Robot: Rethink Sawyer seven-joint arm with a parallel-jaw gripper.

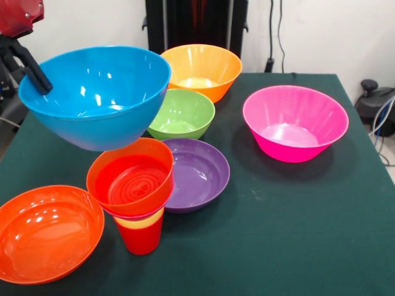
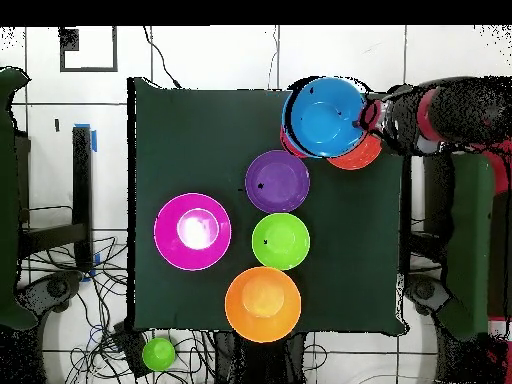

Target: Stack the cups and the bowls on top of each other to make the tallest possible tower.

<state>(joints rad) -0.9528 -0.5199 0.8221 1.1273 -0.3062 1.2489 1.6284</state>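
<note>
My gripper (image 1: 34,75) is shut on the left rim of a big blue bowl (image 1: 99,95) and holds it tilted in the air, just above the tower (image 1: 133,185). The tower is a red cup (image 1: 142,239) at the base, a yellow cup (image 1: 141,222) in it, and an orange-red bowl (image 1: 129,176) on top. In the overhead view the blue bowl (image 2: 325,117) hides the tower, and the gripper (image 2: 366,112) is at its right rim. Loose bowls on the table are purple (image 1: 197,172), green (image 1: 182,114), light orange (image 1: 200,68) and magenta-pink (image 1: 295,123).
A wide orange-red bowl (image 1: 46,231) lies at the table's front left corner, beside the tower. The dark green table (image 1: 296,228) is bare at the front right. In the overhead view a small green round thing (image 2: 158,353) lies off the table.
</note>
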